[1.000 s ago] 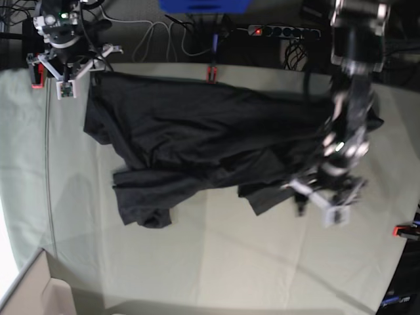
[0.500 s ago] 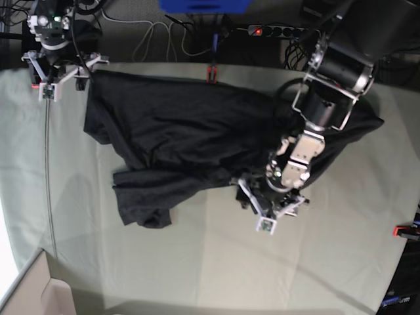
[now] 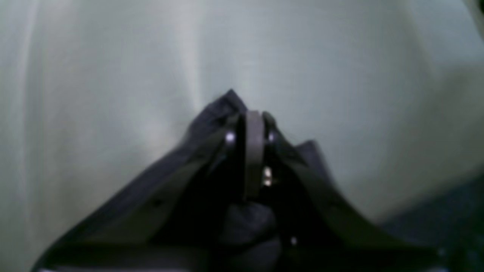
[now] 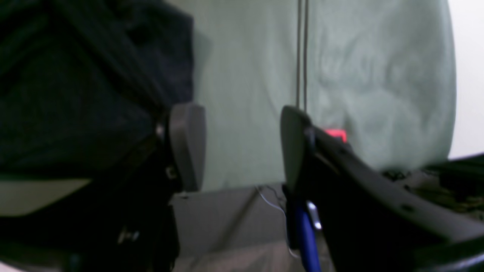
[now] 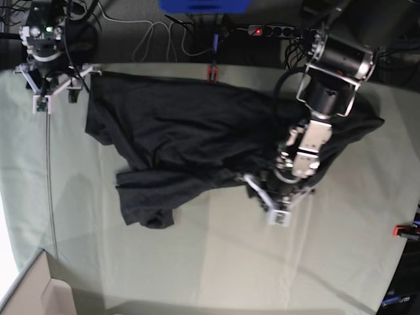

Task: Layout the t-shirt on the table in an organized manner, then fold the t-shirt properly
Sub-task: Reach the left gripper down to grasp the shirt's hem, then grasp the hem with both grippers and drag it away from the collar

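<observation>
currently the left tool point(image 5: 276, 205) is pinching the near hem of the t-shirt point(image 5: 184, 141), jaws clamped together on fabric. shirt is lying crumpled across the far half of the tabletop point(image 5: 216, 262). right tool point(image 5: 54, 84) is hovering just beside its far corner, jaws apart, gripping nothing.

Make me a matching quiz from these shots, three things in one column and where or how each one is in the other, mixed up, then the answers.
Things:
1. left gripper
2. right gripper
3. t-shirt

States:
A. spread crumpled over the table's far half
B. fingers apart, empty, by the far corner
C. shut on the shirt's near edge

Pairs: 1-C, 2-B, 3-A
</observation>
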